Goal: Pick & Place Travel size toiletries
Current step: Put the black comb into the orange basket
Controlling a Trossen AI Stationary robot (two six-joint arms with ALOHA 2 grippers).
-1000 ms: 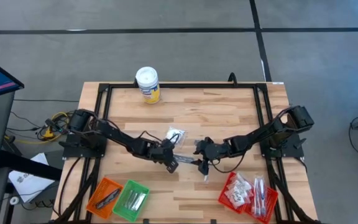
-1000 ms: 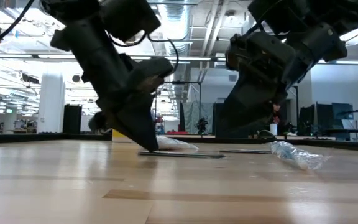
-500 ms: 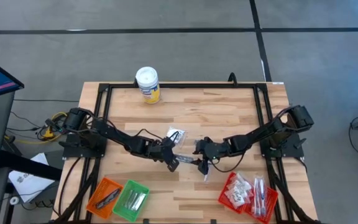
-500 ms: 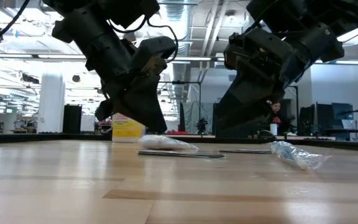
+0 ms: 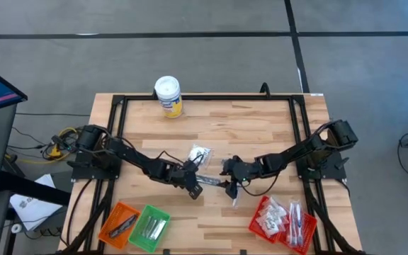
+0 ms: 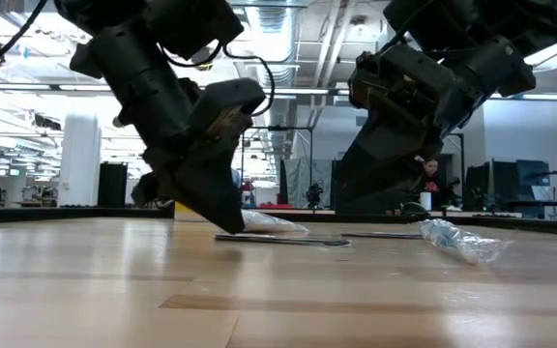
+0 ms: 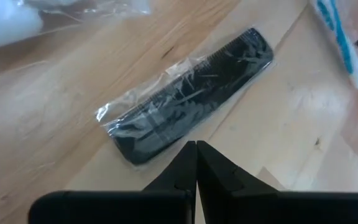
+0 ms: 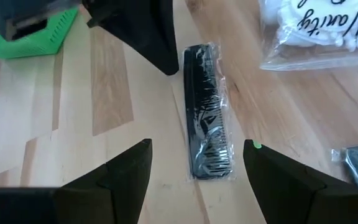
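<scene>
From above, a wooden counter (image 5: 261, 127) is seen with two dark arms reaching toward its middle. The left hand (image 5: 194, 189) is closed with nothing in it, set at one end of a black comb in clear wrap (image 5: 212, 182). The right hand (image 5: 231, 185) is spread open at the comb's other end, holding nothing. A clear sachet (image 5: 200, 154) is seen just beyond them, and a yellow canister (image 5: 168, 96) stands near the far edge. Orange (image 5: 119, 220), green (image 5: 149, 227) and red (image 5: 283, 219) baskets are lined along the near edge.

At counter level, the comb (image 6: 283, 240) lies flat, the left hand (image 6: 222, 218) lowered to its end.

From the left wrist, the wrapped comb (image 7: 191, 106) is seen just past the shut fingertips (image 7: 186, 167).

From the right wrist, the comb (image 8: 207, 137) lies between the parted fingers (image 8: 132, 163)
</scene>
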